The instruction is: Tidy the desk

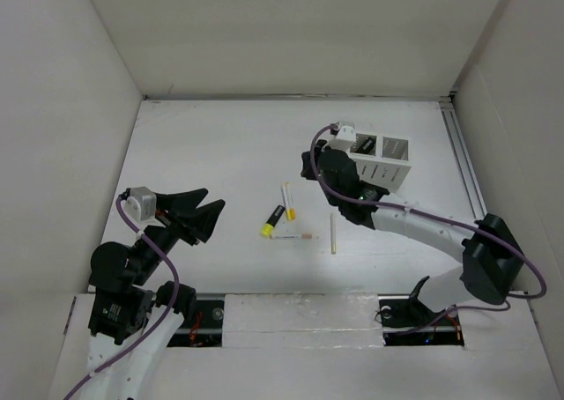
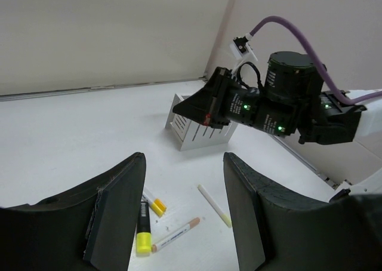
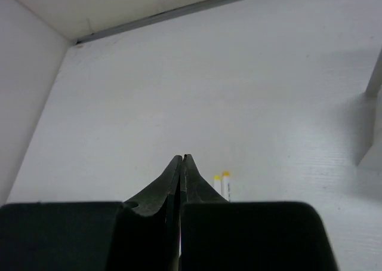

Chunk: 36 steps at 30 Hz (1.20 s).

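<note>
The counter (image 1: 211, 144) is seen as a wide white surface filling the floor of the enclosure. It is bounded by tall white walls (image 1: 62, 109), and the pen holder (image 1: 383, 158) stands on its right half toward the far side.

Well to the left of the pen holder, and nearer the arm bases, the left end effector (image 1: 211, 202) is held above the counter. It is released, with its dark fingers spread wide and nothing gripped between them.

Between it and the pen holder five writing tools are laid on the counter. A black marker (image 1: 272, 220) with a yellow cap is seen just beside two white markers (image 1: 287, 202) with yellow ends. A thin pen (image 1: 291, 237) with a tan tip lies just in front of these. A pale stick-like pen (image 1: 333, 233) lies apart, closest to the pen holder.

The right end effector (image 3: 182, 159) is placed just beside the pen holder's left side. It is clenched, with its fingers pressed flat together. Contact with the holder cannot be told.

To the right of the pen holder a metal rail (image 1: 463, 162) runs along the counter's edge.
</note>
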Motion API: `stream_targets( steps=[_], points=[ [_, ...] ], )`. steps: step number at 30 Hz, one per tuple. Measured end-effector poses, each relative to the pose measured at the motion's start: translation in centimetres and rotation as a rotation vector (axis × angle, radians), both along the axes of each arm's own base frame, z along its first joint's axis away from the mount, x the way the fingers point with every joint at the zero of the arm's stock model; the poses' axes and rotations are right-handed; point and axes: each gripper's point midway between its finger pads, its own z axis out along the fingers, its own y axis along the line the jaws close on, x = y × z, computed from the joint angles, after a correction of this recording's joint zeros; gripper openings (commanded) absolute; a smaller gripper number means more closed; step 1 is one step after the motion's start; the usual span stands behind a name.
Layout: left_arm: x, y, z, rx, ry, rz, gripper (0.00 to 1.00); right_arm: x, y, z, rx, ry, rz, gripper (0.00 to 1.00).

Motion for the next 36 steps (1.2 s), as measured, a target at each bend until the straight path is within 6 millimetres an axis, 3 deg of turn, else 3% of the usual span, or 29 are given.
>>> stream_targets(
  steps=[4,6,7,8,11,16,22,30,36],
  points=[
    [-0.1,0.0,0.1,-0.002,-0.005,0.0,0.51,-2.7,1.0,0.1,0.015,0.058,0.101,0.01],
    [-0.2,0.0,0.1,-0.002,-0.007,-0.001,0.51,-4.5,1.4,-0.5,-0.002,0.099,0.158,0.12],
    [-0.2,0.0,0.1,-0.002,-0.007,-0.001,0.51,-5.4,1.6,-1.1,-0.014,0.124,0.189,0.28],
    [-0.2,0.0,0.1,-0.002,-0.007,-0.001,0.51,-6.3,1.8,-1.8,-0.027,0.152,0.216,0.36],
    [-0.2,0.0,0.1,-0.002,-0.007,-0.004,0.51,-8.8,1.9,-5.1,-0.094,0.25,0.274,0.55],
    [-0.3,-0.1,0.1,-0.001,-0.007,-0.008,0.51,-11.0,1.1,-10.9,-0.196,0.397,0.284,0.56],
    [-0.3,-0.1,0.1,-0.001,-0.007,-0.008,0.51,-11.8,2.4,-15.5,-0.255,0.509,0.304,0.62],
    [-0.3,-0.1,0.1,-0.001,-0.008,-0.011,0.51,-12.4,6.3,-17.2,-0.274,0.545,0.36,0.61],
    [-0.3,-0.1,0.1,0.0,-0.007,-0.011,0.51,-11.0,8.0,-17.8,-0.282,0.539,0.345,0.62]
  ],
)
